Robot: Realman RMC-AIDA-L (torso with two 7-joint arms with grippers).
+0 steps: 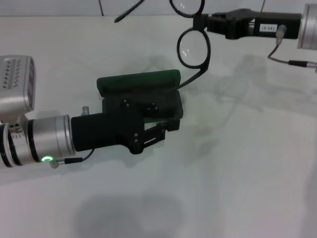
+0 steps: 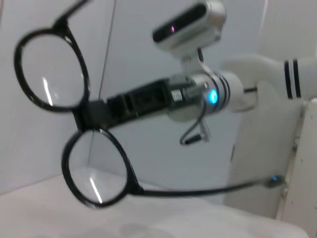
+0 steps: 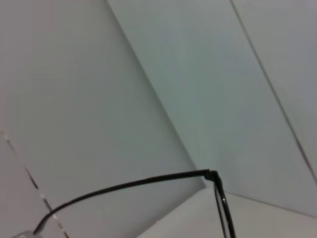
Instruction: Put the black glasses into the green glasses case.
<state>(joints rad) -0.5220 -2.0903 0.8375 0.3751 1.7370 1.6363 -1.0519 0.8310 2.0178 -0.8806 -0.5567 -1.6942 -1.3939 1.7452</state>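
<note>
The green glasses case (image 1: 138, 82) lies open at the table's middle, its lid standing up at the far side. My left gripper (image 1: 161, 128) lies over the case's base, partly open and hiding most of the inside. My right gripper (image 1: 202, 23) is shut on the bridge of the black glasses (image 1: 194, 48) and holds them in the air just behind and right of the case, lenses one above the other. The lower temple arm reaches down to the lid's right end. The left wrist view shows the glasses (image 2: 94, 168) and right gripper (image 2: 91, 116). One temple arm (image 3: 129, 184) crosses the right wrist view.
The white table (image 1: 237, 163) stretches to the right and front of the case. A pale wall (image 1: 59, 6) stands behind it. My left arm (image 1: 34, 139) comes in from the left edge, my right arm (image 1: 277, 25) from the upper right.
</note>
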